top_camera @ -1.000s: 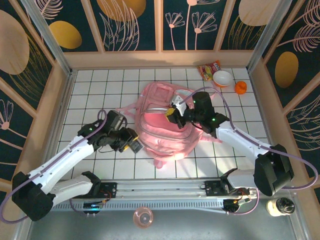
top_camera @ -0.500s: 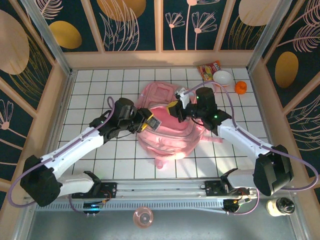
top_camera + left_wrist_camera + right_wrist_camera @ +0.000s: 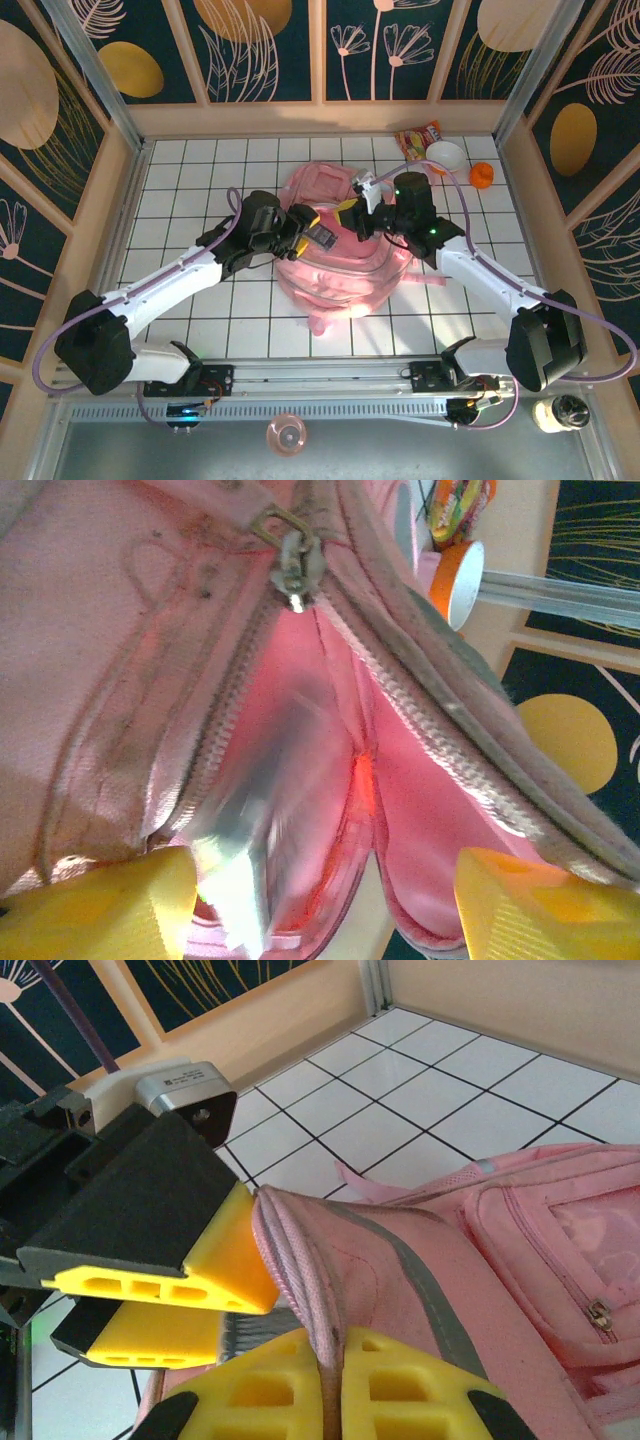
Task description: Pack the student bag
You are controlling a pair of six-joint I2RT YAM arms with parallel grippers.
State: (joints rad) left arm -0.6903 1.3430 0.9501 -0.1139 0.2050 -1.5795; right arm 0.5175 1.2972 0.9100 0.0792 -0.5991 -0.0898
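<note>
Student bag (image 3: 340, 275) is laid at the centre of the white tiled table (image 3: 190, 170), main zip open; its rim is pinched in the clenched right gripper (image 3: 330, 1375); the left gripper (image 3: 320, 900) is held released over the opening (a blurred silvery item (image 3: 240, 860) is seen just beside one finger).

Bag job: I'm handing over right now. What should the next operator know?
Right gripper: shut on the bag's opening rim, holding it up.
Left gripper: open, over the bag's mouth.
Done: zip is open; a blurred silvery item is in the opening.
Left: packet, bowl and orange item sit at the far right, possibly still to pack; then close the bag.
</note>
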